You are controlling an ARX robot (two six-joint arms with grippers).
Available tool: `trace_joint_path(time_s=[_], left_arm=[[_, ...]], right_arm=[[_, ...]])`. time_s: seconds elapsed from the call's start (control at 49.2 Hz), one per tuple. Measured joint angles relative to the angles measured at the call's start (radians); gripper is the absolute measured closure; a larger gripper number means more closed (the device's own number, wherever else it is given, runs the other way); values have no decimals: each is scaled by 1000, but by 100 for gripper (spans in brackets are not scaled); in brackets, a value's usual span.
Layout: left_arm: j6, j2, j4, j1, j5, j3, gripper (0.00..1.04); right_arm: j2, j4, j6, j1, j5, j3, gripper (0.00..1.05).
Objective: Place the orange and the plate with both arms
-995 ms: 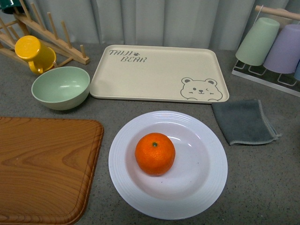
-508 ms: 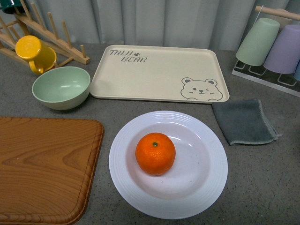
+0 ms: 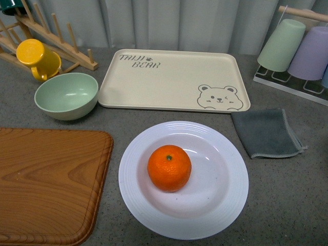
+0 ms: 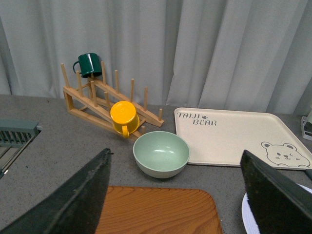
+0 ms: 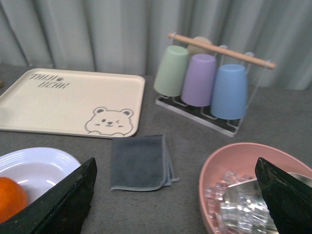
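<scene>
Resting unmoved on the plate (image 3: 230, 212) by the wide-open, empty right gripper (image 5: 175, 161), the orange (image 3: 169, 168) is ungrasped — left gripper (image 4: 174, 153) likewise.

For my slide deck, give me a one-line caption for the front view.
Orange sits in the white plate, bear tray behind it, wooden board at left, grey cloth at right.

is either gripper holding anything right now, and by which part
Nothing is held. The left gripper and the right gripper are both open and empty; the orange sits untouched in the plate.
</scene>
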Motion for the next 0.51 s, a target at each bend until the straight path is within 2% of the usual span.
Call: trace_joint_path(time_s=[0.061,0.102,0.122,0.284,0.508], left_arm=[[0,0,0,0,0,0,16],[0,0,0,0,0,0,5],[2,0,0,0,0,0,5],[2,0,0,0,0,0,6],[2,0,0,0,0,0,6]], right_arm=[[185,87,5,-2,-70,44,9],[334,118,10,-6,-126,89,9],[421,129,21,-11,-158,112,9],[825,132,142,-8,-320,240,9],[1098,147,363,9,-489,363,9]])
